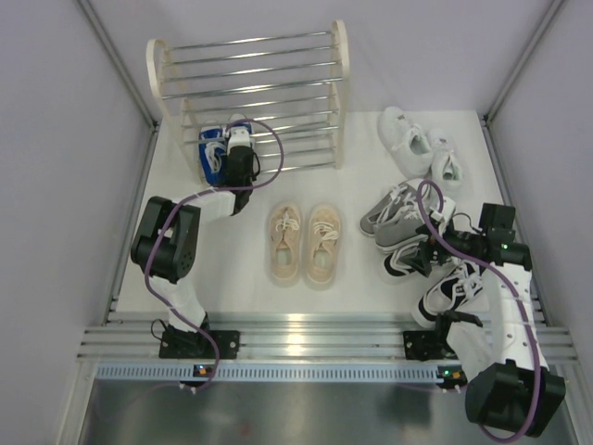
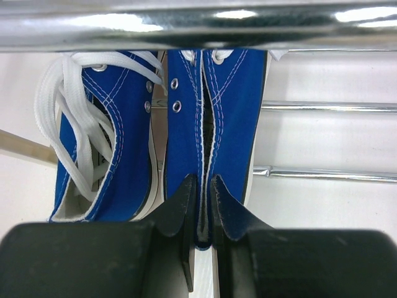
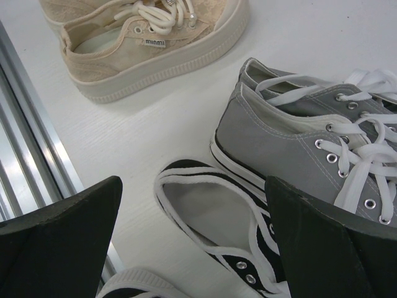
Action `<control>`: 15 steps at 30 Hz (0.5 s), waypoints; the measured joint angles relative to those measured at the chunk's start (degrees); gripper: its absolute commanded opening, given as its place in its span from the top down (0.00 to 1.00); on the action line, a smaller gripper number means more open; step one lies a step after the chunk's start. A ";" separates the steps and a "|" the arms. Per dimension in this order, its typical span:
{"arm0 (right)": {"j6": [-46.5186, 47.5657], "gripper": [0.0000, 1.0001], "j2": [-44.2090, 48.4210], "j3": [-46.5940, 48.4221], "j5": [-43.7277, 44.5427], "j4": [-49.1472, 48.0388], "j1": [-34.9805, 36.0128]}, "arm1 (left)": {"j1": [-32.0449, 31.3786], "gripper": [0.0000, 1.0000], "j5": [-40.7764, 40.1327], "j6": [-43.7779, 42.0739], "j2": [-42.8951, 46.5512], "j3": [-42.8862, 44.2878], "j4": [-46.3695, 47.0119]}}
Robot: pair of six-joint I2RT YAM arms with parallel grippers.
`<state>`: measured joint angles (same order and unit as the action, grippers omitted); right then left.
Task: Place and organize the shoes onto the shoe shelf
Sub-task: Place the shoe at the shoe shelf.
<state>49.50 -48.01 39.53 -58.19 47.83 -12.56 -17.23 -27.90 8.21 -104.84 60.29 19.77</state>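
Here, the left gripper (image 2: 200, 186) pinches a blue shoe (image 2: 226, 124) inside the shoe shelf (image 2: 186, 22).
Its jaws squeeze the heel. The right gripper (image 3: 192, 186) is wide open, a black-and-white shoe (image 3: 214, 220) between its jaws.

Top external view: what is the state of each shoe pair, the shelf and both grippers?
Shoe shelf: upright.
Blue sneakers: inside shelf, bottom left.
Left gripper: shut on one blue sneaker's heel.
Beige sneakers: upright, side by side on table.
Grey sneakers: on table, laced.
Black-and-white sneakers: on table, ungrasped.
White sneakers: on table, splayed apart.
Right gripper: open above a black-and-white sneaker.
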 measured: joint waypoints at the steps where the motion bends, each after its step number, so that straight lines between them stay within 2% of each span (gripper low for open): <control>1: 0.00 0.01 0.00 0.00 0.00 0.00 0.00 | 0.00 1.00 0.00 -0.09 0.00 0.00 0.02; 13: 0.02 0.01 0.00 0.00 -0.15 0.04 0.00 | 0.81 1.00 1.53 -2.21 0.00 -0.92 1.20; 15: 0.02 0.01 0.00 0.00 -0.17 0.07 0.00 | 0.87 0.93 1.77 -2.43 0.00 -1.11 1.38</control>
<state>49.52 -48.01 39.53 -58.37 47.90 -12.56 -16.36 -26.13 5.78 -104.84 59.18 21.15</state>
